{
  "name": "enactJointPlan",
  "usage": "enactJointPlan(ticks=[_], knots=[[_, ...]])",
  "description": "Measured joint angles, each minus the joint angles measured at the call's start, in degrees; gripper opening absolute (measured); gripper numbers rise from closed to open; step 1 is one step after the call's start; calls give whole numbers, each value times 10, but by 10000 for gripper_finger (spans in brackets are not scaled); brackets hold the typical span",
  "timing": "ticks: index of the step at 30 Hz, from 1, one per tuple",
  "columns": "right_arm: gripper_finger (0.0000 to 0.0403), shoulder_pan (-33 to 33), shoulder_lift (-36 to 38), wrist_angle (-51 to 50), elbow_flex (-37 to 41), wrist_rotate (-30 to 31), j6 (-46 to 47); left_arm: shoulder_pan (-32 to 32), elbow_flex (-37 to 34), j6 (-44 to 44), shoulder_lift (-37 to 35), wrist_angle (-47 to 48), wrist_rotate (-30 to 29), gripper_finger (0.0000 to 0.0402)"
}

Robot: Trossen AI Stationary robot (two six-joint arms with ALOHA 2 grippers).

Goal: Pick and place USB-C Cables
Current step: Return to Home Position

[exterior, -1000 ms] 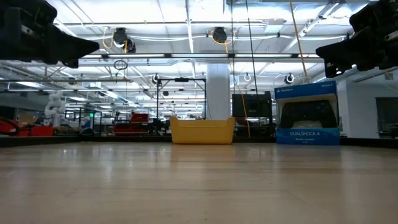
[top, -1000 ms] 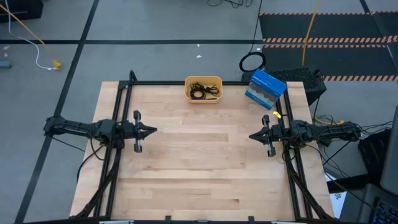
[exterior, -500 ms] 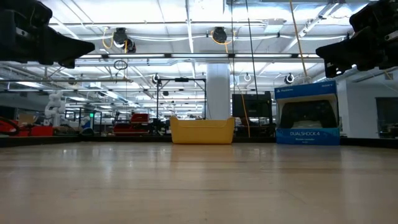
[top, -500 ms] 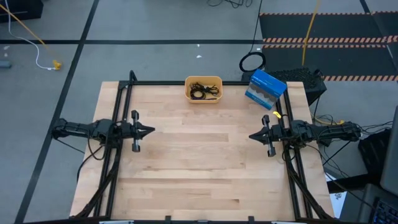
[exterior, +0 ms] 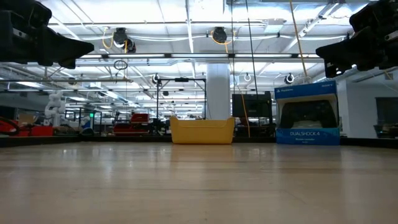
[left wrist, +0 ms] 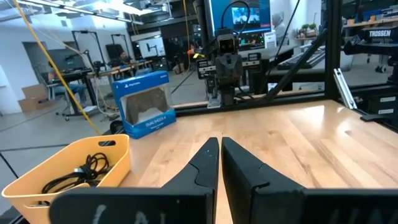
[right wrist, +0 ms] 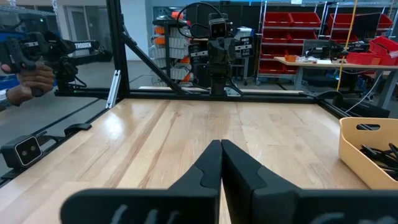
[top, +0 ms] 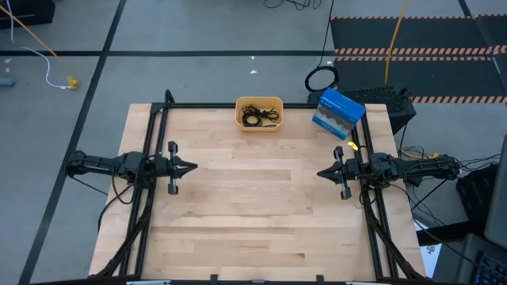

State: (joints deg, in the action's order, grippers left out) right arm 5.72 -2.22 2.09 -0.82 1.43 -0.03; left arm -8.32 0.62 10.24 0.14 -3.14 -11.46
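High view: the USB-C Cables (top: 257, 117) lay as a dark tangle inside the yellow bin (top: 259, 100) at the far edge of the counter (top: 253, 229). I could not pick out the blue one. The left end effector (top: 192, 166) and the right end effector (top: 321, 172) hung at opposite sides, well apart from the bin. A blue DualShock 4 box (top: 338, 112) stood near the bin.

Low view: no cable lay on the counter before the bin.

Left wrist view: fingers pressed together, holding nothing.

Right wrist view: fingers likewise narrowed to a seam, empty. A person's hand (right wrist: 28, 84) showed beyond the frame.

Judgement: placing looked complete and homing was in hand. The next move called only for settling both arms, with no grasp.
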Motion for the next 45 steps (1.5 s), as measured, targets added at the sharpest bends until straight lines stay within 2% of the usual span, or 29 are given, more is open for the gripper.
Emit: enactJointPlan(ticks=[8,17,28,39,45], knots=[[0,0,0,0,0,0,0,0,0,-1,9,6,-1,24],[0,0,0,0,0,0,0,0,0,-33,41,5,34,24],[0,0,0,0,0,0,0,0,0,-43,-1,5,11,6],[0,0,0,0,0,0,0,0,0,-45,0,7,36,7],[0,0,0,0,0,0,-6,0,0,-3,0,11,36,8]])
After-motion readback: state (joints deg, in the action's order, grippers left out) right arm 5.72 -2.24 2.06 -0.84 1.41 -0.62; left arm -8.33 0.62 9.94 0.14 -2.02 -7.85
